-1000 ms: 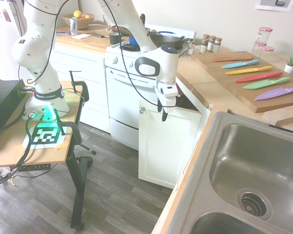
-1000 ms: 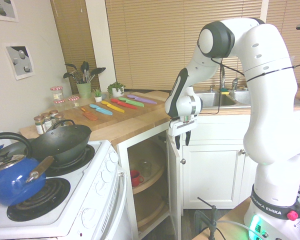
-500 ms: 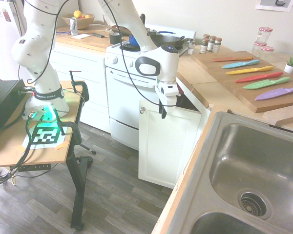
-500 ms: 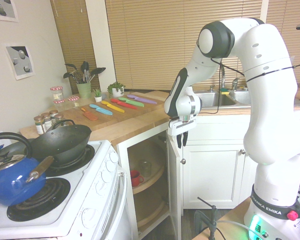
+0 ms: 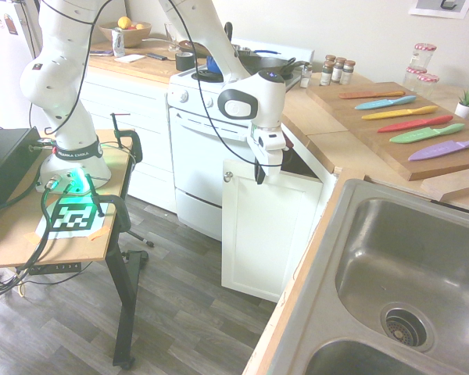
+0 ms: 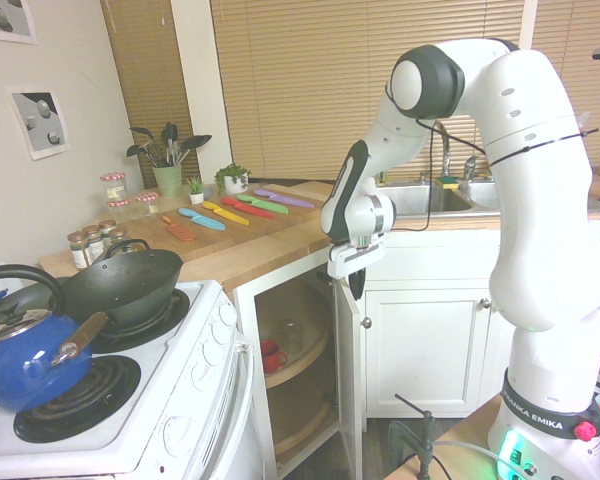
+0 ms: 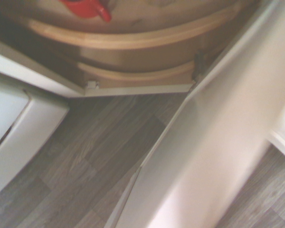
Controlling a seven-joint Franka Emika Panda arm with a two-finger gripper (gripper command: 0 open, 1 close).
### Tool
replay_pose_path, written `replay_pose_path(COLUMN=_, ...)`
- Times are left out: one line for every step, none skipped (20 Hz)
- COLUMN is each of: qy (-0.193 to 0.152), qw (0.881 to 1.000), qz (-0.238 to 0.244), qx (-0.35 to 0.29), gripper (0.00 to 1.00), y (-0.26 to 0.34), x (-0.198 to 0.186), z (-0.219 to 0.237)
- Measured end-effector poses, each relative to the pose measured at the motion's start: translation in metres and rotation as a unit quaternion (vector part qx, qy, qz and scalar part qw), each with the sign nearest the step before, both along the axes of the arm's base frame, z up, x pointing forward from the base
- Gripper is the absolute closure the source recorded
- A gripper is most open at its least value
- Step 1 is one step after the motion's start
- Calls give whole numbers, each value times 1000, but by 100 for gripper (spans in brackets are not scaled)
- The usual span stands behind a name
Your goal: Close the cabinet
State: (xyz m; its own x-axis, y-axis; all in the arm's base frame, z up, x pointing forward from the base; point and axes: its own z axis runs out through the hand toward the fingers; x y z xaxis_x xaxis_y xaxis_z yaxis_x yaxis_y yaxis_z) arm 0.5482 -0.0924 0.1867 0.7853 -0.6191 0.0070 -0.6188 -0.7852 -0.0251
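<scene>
Beside the oven [image 5: 199, 160], under the wooden tabletop [image 5: 316, 129]: the cabinet [image 5: 267, 226], white, one tall panel door swung wide into the room, silver knob [image 5: 228, 176] near its upper corner. Interior exposed in the second exterior view: curved wooden shelves [image 6: 298, 365] carrying a red cup [image 6: 270, 356] and a clear glass item.

End effector [image 5: 259, 176]: clenched, fingers together, holding nothing, pointing straight down. Position: at the door's top edge, on the knob end. Whether the fingers touch the door cannot be told; they appear just above or against the edge in both exterior views. Wrist view: door edge running diagonally, dark floor below, shelves and red cup beyond.

Step in hand, by judgement: positioning the closed fingers against the door as a blunt pusher. The closing swing itself is not yet done; the door stands far from its frame.

Next move, by judgement: fingers low enough to bear on the door's outer face, then a sideways push along the door's arc toward the opening, following the hinge, not a straight line. Risk: fingers riding over the top edge and losing the door.

Elsewhere: coloured knives [image 5: 410, 117] on a board, sink [image 5: 406, 273], kettle [image 6: 20, 355] and pan [image 6: 120, 285] on the stove.
</scene>
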Motion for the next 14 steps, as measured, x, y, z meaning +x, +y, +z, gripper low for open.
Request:
replay_pose_path(qy=1, qw=1000, qz=2, qx=-2, gripper=100, y=5, x=-1, z=-3)
replay_pose_path(qy=2, qw=1000, qz=5, qx=-4, gripper=100, y=10, x=0, z=-4)
replay_pose_path(qy=3, qw=1000, qz=7, qx=-6, gripper=100, y=16, x=0, z=-4)
replay_pose_path(qy=3, qw=1000, qz=10, qx=-8, gripper=100, y=21, x=1, z=-4)
replay_pose_path(qy=3, qw=1000, qz=12, qx=-10, gripper=100, y=26, x=2, z=-4)
replay_pose_path(qy=3, qw=1000, qz=14, qx=-12, gripper=100, y=32, x=3, z=-4)
replay_pose_path(qy=3, qw=1000, qz=16, qx=-14, gripper=100, y=37, x=3, z=-4)
replay_pose_path(qy=4, qw=1000, qz=17, qx=-17, gripper=100, y=44, x=4, z=-4)
replay_pose_path(qy=4, qw=1000, qz=18, qx=-19, gripper=100, y=51, x=5, z=-4)
replay_pose_path(qy=4, qw=1000, qz=19, qx=-21, gripper=100, y=58, x=5, z=-4)
replay_pose_path(qy=4, qw=1000, qz=20, qx=-23, gripper=100, y=66, x=7, z=-3)
replay_pose_path(qy=4, qw=999, qz=22, qx=-26, gripper=100, y=75, x=9, z=-2)
replay_pose_path(qy=4, qw=999, qz=23, qx=-28, gripper=100, y=83, x=12, z=1)
replay_pose_path(qy=4, qw=999, qz=25, qx=-31, gripper=100, y=92, x=17, z=5)
